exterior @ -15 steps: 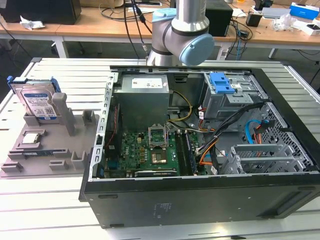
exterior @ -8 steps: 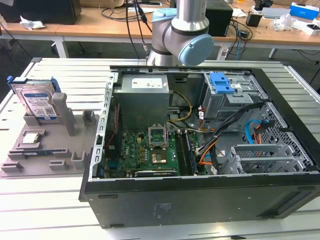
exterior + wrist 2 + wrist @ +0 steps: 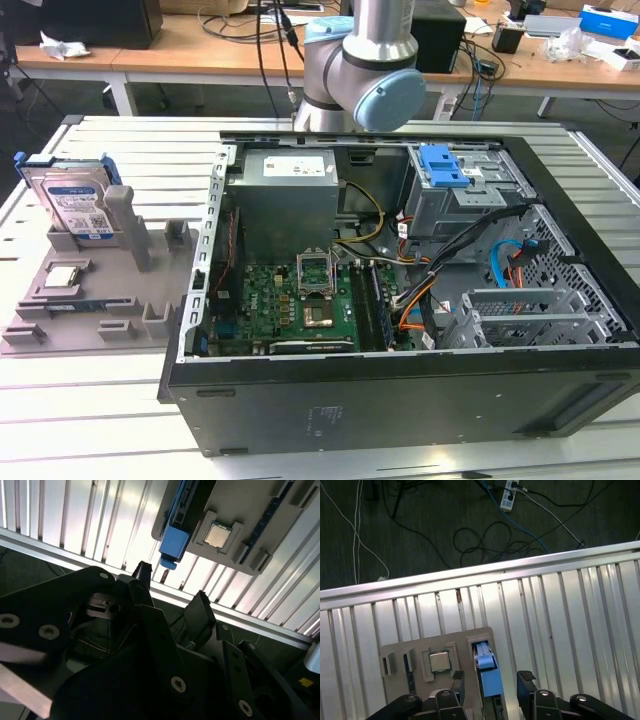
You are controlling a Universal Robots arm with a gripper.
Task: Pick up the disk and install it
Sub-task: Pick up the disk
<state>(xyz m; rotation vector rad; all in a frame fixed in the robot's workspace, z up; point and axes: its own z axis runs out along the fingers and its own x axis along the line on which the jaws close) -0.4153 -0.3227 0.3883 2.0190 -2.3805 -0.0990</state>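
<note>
The disk (image 3: 76, 202) stands on edge in a slot of the grey holder tray (image 3: 90, 310) at the exterior view's left; it is silver with a blue-and-white label and a blue frame. Both wrist views look down on it edge-on, as a blue strip (image 3: 489, 676) (image 3: 175, 541). My gripper (image 3: 491, 678) (image 3: 171, 586) hangs well above it, open, with one dark fingertip (image 3: 458, 678) on each side of the disk in the picture and nothing held. The arm's grey and blue joint (image 3: 365, 75) rises behind the computer case.
An open computer case (image 3: 400, 385) lies on the slatted aluminium table (image 3: 120, 420), showing the motherboard (image 3: 300, 300), power supply (image 3: 285, 195), cables and a drive cage with a blue latch (image 3: 443, 165). A small square chip (image 3: 439, 661) sits on the tray. The table edge (image 3: 470, 575) and floor cables are close by.
</note>
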